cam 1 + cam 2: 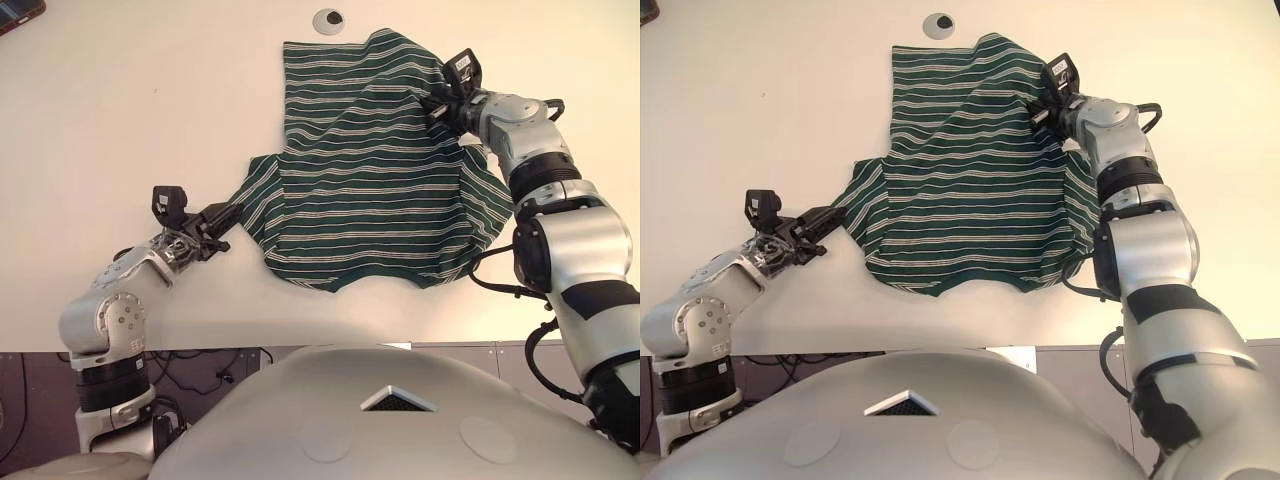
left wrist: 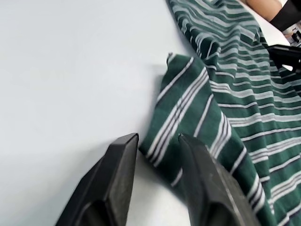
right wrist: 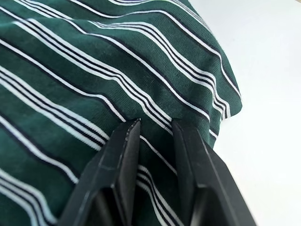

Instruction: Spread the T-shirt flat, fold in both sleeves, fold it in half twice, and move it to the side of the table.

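Nearest you: cables [image 1: 215, 368] on the dark floor below the white table [image 1: 100, 110]. Your left gripper [image 1: 228, 212]: fingers closing on a sleeve of the green striped T-shirt [image 1: 370, 190], which lies rumpled mid-table. Your right gripper [image 1: 437, 100]: part open at its far right corner. Far edge: round grey disc [image 1: 328, 19].

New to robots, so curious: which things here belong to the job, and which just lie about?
Job: T-shirt; left gripper, closing on its sleeve; right gripper, part open at its right side; table.
Lying about: round disc in the table; dark object at the far left corner.
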Tool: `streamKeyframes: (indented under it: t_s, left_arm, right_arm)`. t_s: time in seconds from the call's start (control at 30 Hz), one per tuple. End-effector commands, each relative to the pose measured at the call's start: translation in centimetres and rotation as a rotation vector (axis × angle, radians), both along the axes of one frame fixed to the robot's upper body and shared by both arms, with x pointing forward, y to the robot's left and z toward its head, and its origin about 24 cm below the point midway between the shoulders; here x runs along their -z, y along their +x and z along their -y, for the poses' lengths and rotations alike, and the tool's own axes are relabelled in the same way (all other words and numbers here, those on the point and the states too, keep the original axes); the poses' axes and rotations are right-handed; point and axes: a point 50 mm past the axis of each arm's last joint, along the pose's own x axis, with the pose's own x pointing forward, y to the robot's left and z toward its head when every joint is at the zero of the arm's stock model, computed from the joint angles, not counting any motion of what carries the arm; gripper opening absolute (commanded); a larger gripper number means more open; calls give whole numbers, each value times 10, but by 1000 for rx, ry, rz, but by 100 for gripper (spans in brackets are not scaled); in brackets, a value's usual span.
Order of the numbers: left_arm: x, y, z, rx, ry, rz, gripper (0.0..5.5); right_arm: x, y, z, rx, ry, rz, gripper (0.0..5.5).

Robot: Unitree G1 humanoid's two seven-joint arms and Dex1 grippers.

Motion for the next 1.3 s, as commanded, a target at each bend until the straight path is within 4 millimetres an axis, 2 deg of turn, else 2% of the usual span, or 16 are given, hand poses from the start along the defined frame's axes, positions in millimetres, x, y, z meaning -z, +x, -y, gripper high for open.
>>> streamKeyframes:
  t_s: [0.03, 0.27, 0.37, 0.43, 0.5, 0.57, 0.67, 0.77, 0.83, 0.87, 0.93, 0.97, 1.07, 1.13, 1.23, 1.3]
  left_arm:
    - [11, -7, -1, -5, 19, -63, 97]
    - [6, -2, -2, -29, -9, 8, 0]
    - [-6, 1, -16, -79, -15, 60, 0]
    - [-11, -2, -34, -105, 27, 63, 0]
    - [-20, -2, -49, -126, 44, 83, 0]
    - [-31, -2, -52, -110, 34, 120, 0]
    - [-50, 8, -28, -8, 6, 206, 0]
    - [-63, 12, 24, 191, -36, 247, 0]
    - [-48, 9, 56, 330, 27, 170, 0]
    - [-40, 8, 63, 367, 72, 132, 0]
    - [-19, 8, 68, 366, 139, 57, 16]
    - [-11, 8, 69, 363, 157, 33, 30]
    - [0, 4, 72, 319, 172, 18, 79]
    - [-2, -1, 77, 273, 154, 53, 112]
    - [-30, -6, 83, 201, 48, 215, 115]
    - [-44, -7, 80, 142, 8, 281, 115]
  right_arm:
    - [12, -6, -4, -6, -10, -36, 124]
    - [-21, 13, -2, 109, 110, 132, 124]
    - [-47, 24, 5, 205, 275, 207, 124]
    - [-61, 26, 17, 243, 338, 252, 124]
    - [-69, 24, 30, 264, 367, 281, 124]
    - [-70, 19, 44, 295, 351, 289, 124]
    - [-63, 8, 61, 325, 316, 256, 124]
    - [-52, -2, 69, 335, 265, 206, 124]
    - [-44, -7, 69, 339, 247, 174, 124]
    - [-42, -9, 68, 340, 242, 163, 124]
    - [-35, -17, 70, 343, 232, 110, 124]
    - [-31, -23, 74, 353, 232, 74, 144]
    - [-29, -51, 83, 287, 305, -122, 194]
    - [-34, -67, 87, 196, 371, -259, 232]
    - [-49, -105, 105, 46, 417, -495, 292]
    - [-52, -121, 111, -13, 409, -615, 310]
